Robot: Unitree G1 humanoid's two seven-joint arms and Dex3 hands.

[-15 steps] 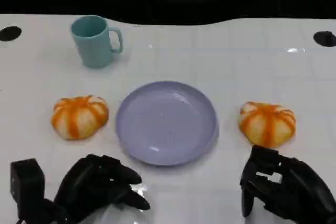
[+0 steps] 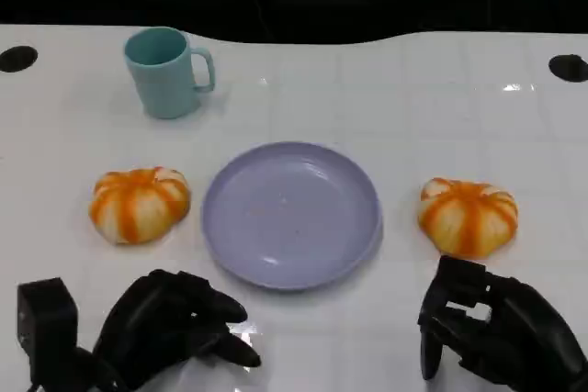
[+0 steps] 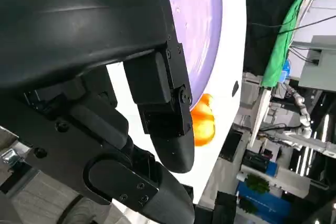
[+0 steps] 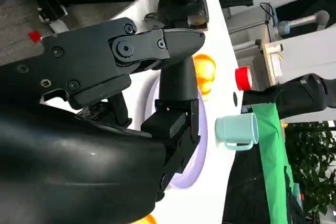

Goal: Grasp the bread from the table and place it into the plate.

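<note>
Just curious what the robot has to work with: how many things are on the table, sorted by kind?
Bread rolls: 2, one left of the plate, one right of it
Plate: 1
Mug: 1
Total: 4

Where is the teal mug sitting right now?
In the head view the teal mug stands upright at the table's far left, behind the left bread and beyond the purple plate.

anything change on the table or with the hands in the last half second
Almost nothing. The right hand has eased very slightly back toward the robot, holding nothing; the left hand is as it was. Both breads, the plate and the teal mug have not moved.
</note>
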